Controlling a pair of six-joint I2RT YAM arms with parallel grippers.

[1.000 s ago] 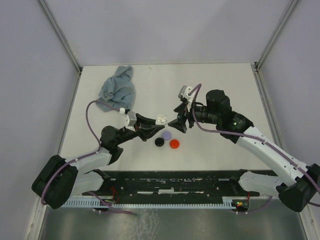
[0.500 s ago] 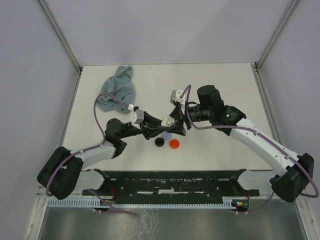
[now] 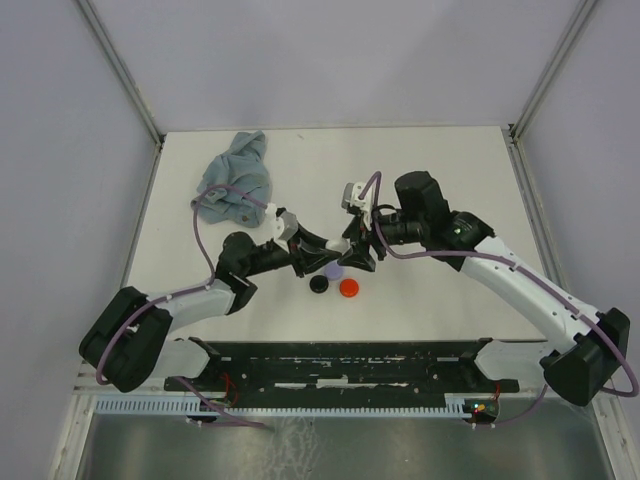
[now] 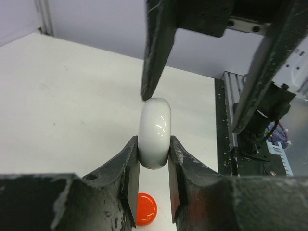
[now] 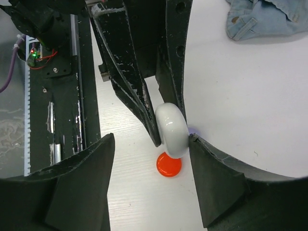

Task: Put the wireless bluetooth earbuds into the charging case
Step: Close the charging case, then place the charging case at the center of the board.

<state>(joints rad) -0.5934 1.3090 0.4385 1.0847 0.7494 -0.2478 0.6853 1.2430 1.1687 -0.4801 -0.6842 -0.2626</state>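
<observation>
Clamping charging case (image 4: 154,132) edgewise, right gripper (image 5: 153,138) straddling wide

**Inventory of the scene, counted by kind.**

- Robot arms: two, each ending in one two-fingered gripper, namely the left gripper (image 4: 153,151) and the right gripper (image 5: 152,136).
- Purple cables: two, one per arm.
- Round coloured discs: three, grouped near the middle of the table (image 3: 450,180). There is one lavender disc (image 3: 334,271), one black disc (image 3: 318,284) at eight o'clock from it, and one red disc (image 3: 348,288) at five o'clock from it.
- White glossy rounded object (image 4: 154,130): one.
- Crumpled blue-grey cloth (image 3: 235,180): one, toward ten o'clock on the table.
</observation>
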